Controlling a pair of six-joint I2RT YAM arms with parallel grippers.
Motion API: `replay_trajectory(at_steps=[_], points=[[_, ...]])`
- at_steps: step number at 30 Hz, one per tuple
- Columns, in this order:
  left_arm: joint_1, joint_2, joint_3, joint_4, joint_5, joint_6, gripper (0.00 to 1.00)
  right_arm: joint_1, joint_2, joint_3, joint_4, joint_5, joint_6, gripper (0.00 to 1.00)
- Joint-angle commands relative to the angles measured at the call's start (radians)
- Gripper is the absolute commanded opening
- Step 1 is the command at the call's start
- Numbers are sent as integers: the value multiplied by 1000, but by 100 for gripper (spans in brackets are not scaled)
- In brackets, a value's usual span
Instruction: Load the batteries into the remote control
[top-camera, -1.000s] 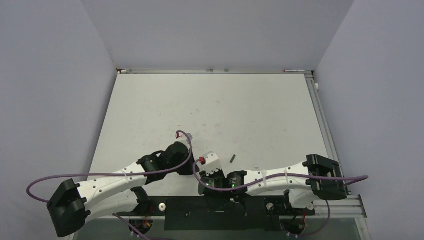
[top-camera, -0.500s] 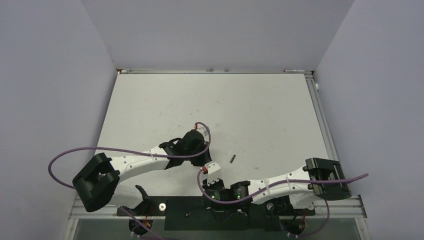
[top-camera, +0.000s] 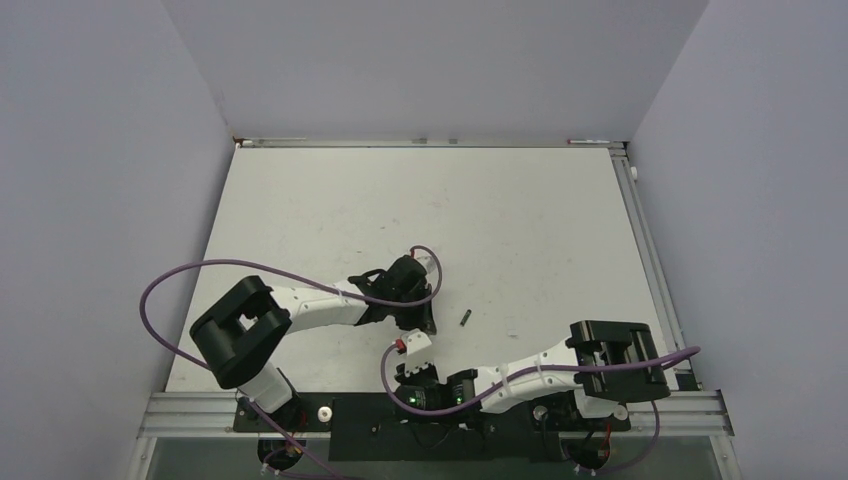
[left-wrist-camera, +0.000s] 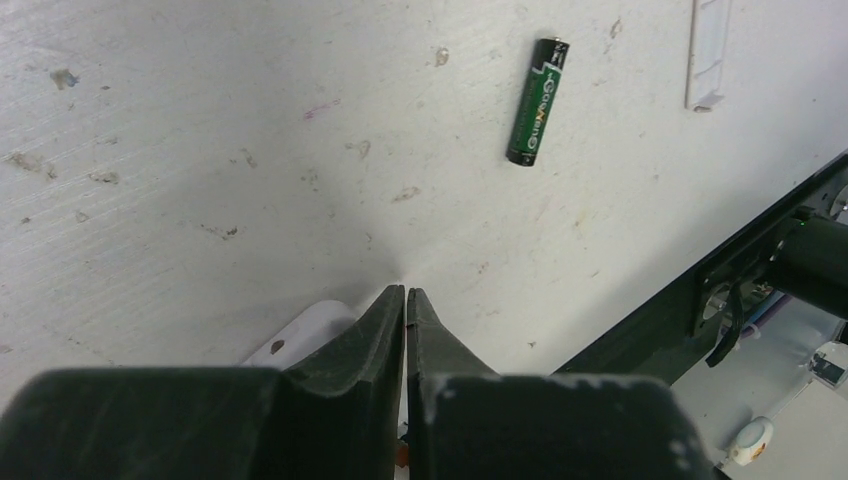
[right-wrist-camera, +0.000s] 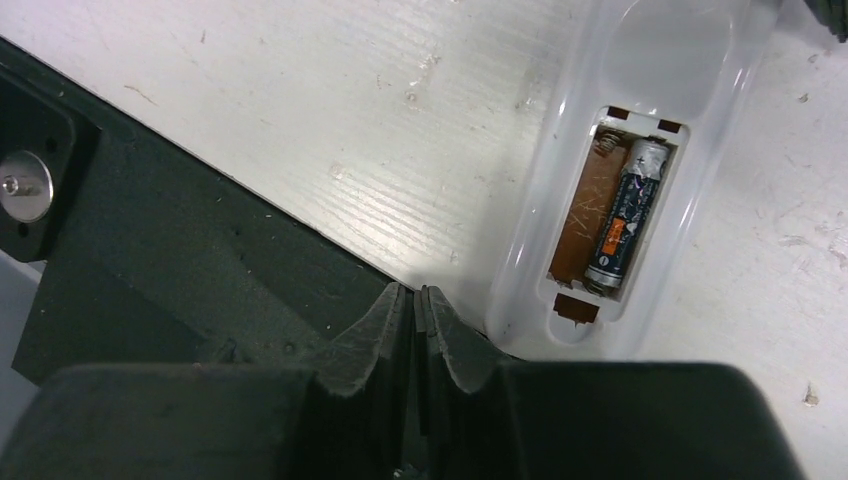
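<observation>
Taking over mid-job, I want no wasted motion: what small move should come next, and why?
Probably open the left hand and move it toward the loose battery on the table. The remote control has one seated battery beside a bare slot; the right hand is shut and empty too.

Ahead and right of your right end effector (right-wrist-camera: 413, 296), the seated battery (right-wrist-camera: 625, 225) in the remote control (right-wrist-camera: 640, 80) shows a small plus sign by its lighter end; its orange print is unreadable. Ahead and right of your left end effector (left-wrist-camera: 405, 296), the loose green battery (left-wrist-camera: 537, 102) carries pale lettering along its side, too small to read.
</observation>
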Motion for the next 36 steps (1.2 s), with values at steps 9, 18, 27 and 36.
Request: replay_trajectory(at_steps=[9,18,27,36], points=[[33,-4,-25,-4,-7,30,0,-26,24,36,-90,109,55,9],[62,-68,-95,-13,-18,30,0,-42,-10,17,-191,156,80,9],[83,-142,-147,-42,-51,36,0,-72,-47,0,-220,169,57,9],[115,-220,-180,-67,-75,37,0,-78,-39,45,-246,159,12,9]])
